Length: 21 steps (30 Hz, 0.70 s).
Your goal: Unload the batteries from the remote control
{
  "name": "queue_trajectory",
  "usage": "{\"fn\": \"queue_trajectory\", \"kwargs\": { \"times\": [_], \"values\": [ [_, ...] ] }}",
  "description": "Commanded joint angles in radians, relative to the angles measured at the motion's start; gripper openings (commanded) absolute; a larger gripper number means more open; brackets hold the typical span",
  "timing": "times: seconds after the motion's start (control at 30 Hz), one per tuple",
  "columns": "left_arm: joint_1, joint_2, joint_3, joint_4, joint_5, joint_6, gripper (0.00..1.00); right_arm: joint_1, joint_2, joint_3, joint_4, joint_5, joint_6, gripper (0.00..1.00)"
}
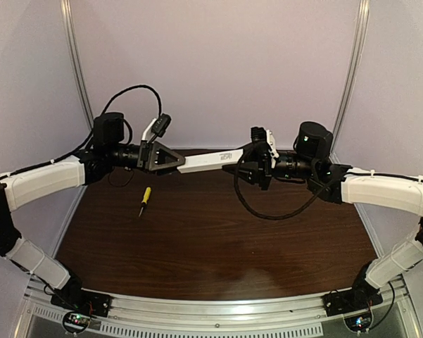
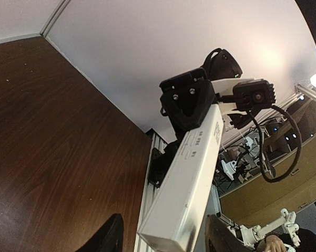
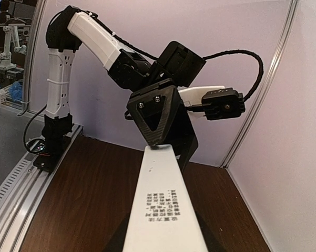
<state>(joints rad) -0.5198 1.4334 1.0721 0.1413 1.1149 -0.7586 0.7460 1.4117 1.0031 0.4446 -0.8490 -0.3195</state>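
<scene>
The white remote control (image 1: 204, 161) hangs level in the air above the back of the table, between the two arms. My right gripper (image 1: 243, 169) is shut on its right end, and the printed face shows in the right wrist view (image 3: 165, 210). My left gripper (image 1: 177, 162) stands at the other end of the remote control (image 2: 192, 178). Its fingers (image 2: 111, 236) straddle that end, with a gap still showing on one side. The batteries are hidden.
A yellow-handled screwdriver (image 1: 146, 199) lies on the dark wooden table (image 1: 218, 239), left of centre, below the left gripper. White walls stand close behind and at both sides. A metal rail (image 1: 211, 317) with the arm bases runs along the near edge.
</scene>
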Motion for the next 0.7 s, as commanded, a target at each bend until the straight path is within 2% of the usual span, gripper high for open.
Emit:
{"fn": "queue_trajectory", "kwargs": {
  "times": [0.0, 0.3, 0.67],
  "values": [
    [-0.021, 0.017, 0.037, 0.047, 0.028, -0.033, 0.54, -0.004, -0.017, 0.006, 0.058, -0.016, -0.002, 0.0],
    [-0.029, 0.035, 0.017, 0.135, 0.027, -0.119, 0.48, -0.002, -0.012, 0.012, 0.062, -0.017, -0.007, 0.0],
    [-0.039, 0.054, 0.015, 0.165, 0.027, -0.16, 0.52, 0.001, 0.0, 0.008, 0.057, 0.011, -0.039, 0.0]
  ]
}}
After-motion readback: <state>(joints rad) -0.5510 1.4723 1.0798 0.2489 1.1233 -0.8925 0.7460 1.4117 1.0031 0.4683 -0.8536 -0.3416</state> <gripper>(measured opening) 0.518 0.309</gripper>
